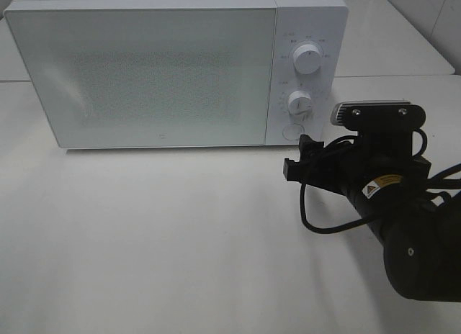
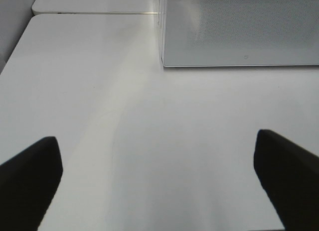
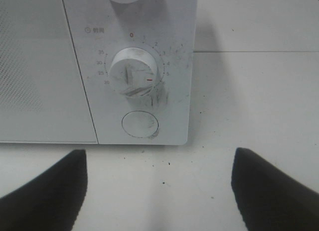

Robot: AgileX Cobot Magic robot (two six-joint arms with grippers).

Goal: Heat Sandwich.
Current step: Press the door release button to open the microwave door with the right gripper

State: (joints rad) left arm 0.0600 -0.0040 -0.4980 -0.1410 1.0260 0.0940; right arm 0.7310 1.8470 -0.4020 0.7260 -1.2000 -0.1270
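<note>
Facing the microwave [image 1: 144,68] controls: right gripper [image 3: 159,159] open, empty, door button [image 3: 140,124] directly ahead. Left gripper [image 2: 155,141] open, empty. Sandwich not in view. Next, probably: press the button squarely.

The right end effector [image 3: 159,159] is facing the microwave [image 3: 45,66], its two dark fingers [image 3: 45,196] standing wide apart with only bare white worktop [image 3: 249,101] showing between them. Straight ahead, the control panel is presenting a round button [image 3: 140,124] nearest and a scuffed timer dial [image 3: 134,71] just beyond it. Dark specks are lying on the worktop ahead of the fingers.
</note>
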